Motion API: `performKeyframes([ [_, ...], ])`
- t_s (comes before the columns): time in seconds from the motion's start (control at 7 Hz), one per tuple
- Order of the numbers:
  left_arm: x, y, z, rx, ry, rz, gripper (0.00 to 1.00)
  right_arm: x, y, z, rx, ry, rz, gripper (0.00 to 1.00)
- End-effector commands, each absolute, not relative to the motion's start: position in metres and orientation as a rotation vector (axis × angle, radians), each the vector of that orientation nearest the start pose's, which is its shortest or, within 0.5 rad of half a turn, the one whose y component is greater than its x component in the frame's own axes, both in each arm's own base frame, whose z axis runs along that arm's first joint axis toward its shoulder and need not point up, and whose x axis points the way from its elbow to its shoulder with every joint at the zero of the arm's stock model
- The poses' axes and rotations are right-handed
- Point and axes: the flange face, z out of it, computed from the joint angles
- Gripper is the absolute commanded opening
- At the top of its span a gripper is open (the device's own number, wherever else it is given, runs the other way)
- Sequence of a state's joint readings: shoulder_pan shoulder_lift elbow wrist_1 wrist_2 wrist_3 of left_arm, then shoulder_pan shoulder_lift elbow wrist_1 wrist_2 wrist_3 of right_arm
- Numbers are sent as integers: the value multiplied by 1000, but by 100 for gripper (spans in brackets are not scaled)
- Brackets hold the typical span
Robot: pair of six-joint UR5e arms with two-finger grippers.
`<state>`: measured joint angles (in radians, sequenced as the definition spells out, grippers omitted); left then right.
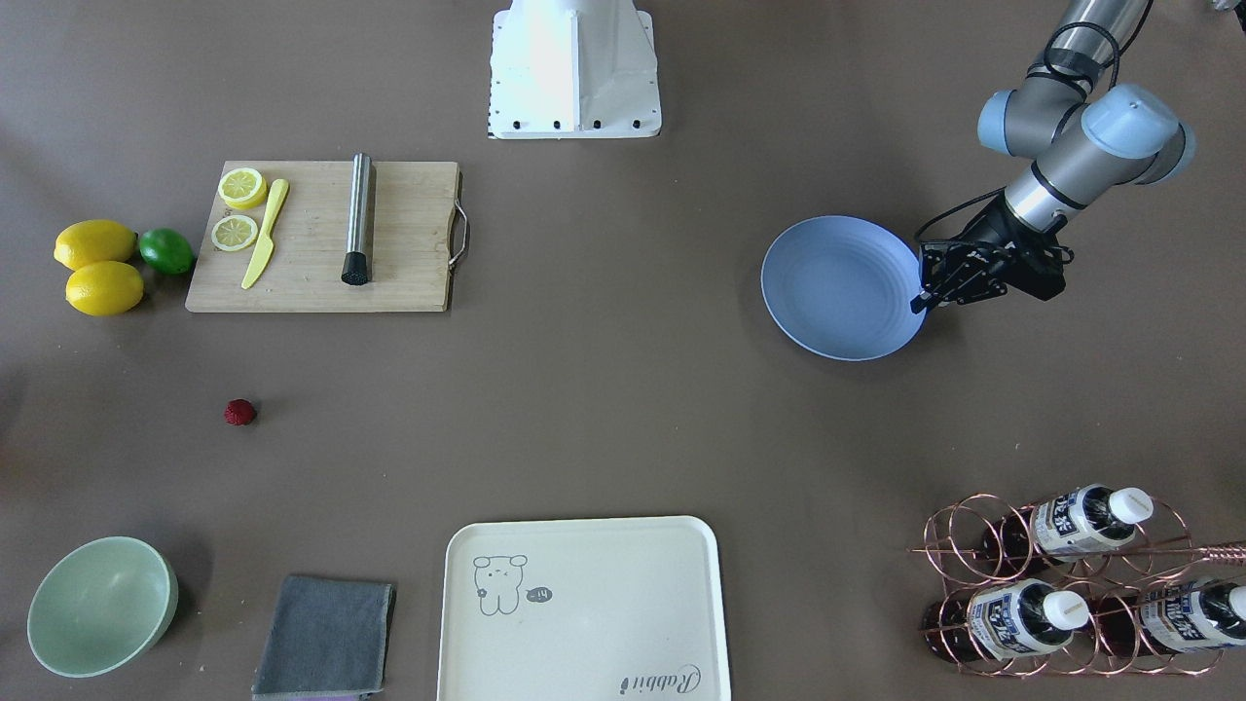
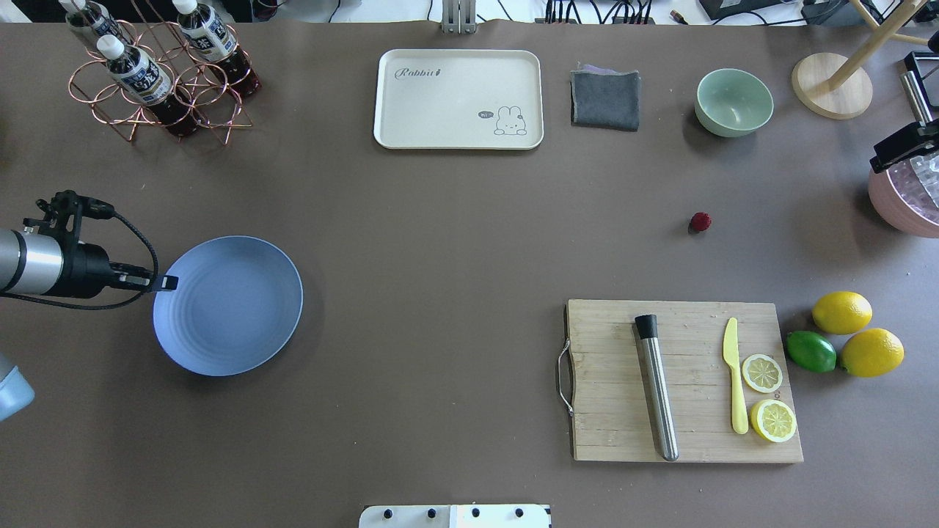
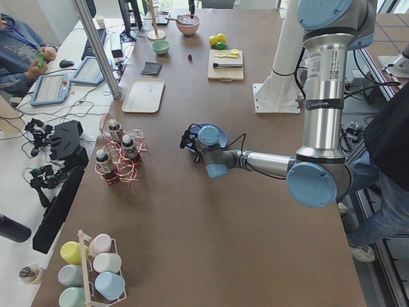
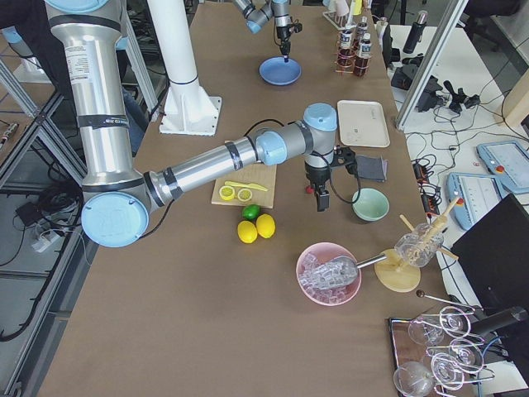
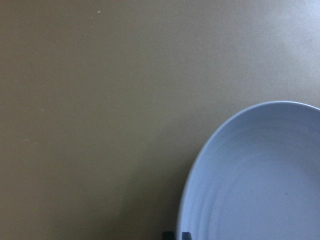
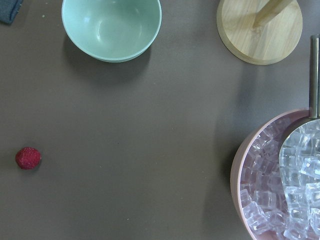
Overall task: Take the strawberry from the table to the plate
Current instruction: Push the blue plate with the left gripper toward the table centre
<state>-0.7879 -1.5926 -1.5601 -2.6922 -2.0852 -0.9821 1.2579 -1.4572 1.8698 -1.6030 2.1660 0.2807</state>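
The small dark-red strawberry [image 1: 239,413] [image 2: 700,221] lies on the bare brown table [image 2: 440,242], between the pale-green bowl and the cutting board. It also shows at the left edge of the right wrist view [image 6: 28,158]. The light-blue plate [image 1: 837,287] [image 2: 227,304] [image 5: 260,180] rests flat, far from the berry. My left gripper [image 1: 920,304] [image 2: 167,282] is at the plate's rim, its fingers close together with the rim between them. My right gripper [image 4: 321,201] hangs above the table near the green bowl; I cannot tell whether it is open or shut.
A wooden cutting board [image 2: 682,381] holds a steel tube, a yellow knife and lemon halves; two lemons [image 2: 842,312] and a lime [image 2: 811,350] lie beside it. Green bowl [image 2: 733,101], grey cloth [image 2: 605,99], cream tray [image 2: 458,99], bottle rack [image 2: 158,73], pink ice bowl [image 6: 280,180].
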Motion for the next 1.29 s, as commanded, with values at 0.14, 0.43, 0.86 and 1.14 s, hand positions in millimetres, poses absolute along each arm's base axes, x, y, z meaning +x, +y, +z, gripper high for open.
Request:
performKeyframes([
  [0.14, 394, -495, 387, 282, 1198, 13, 0, -90, -529, 467, 181, -671, -146, 100],
  [0.43, 477, -493, 310, 282, 1181, 11, 0, -93, -528, 467, 178, -673, -149, 100],
  [0.86, 511, -512, 296, 291, 1167, 7, 0, -96, -527, 467, 173, -676, -149, 100],
  [1.14, 523, -507, 301, 297, 1156, 15, 0, -98, -527, 466, 172, -677, -150, 100],
])
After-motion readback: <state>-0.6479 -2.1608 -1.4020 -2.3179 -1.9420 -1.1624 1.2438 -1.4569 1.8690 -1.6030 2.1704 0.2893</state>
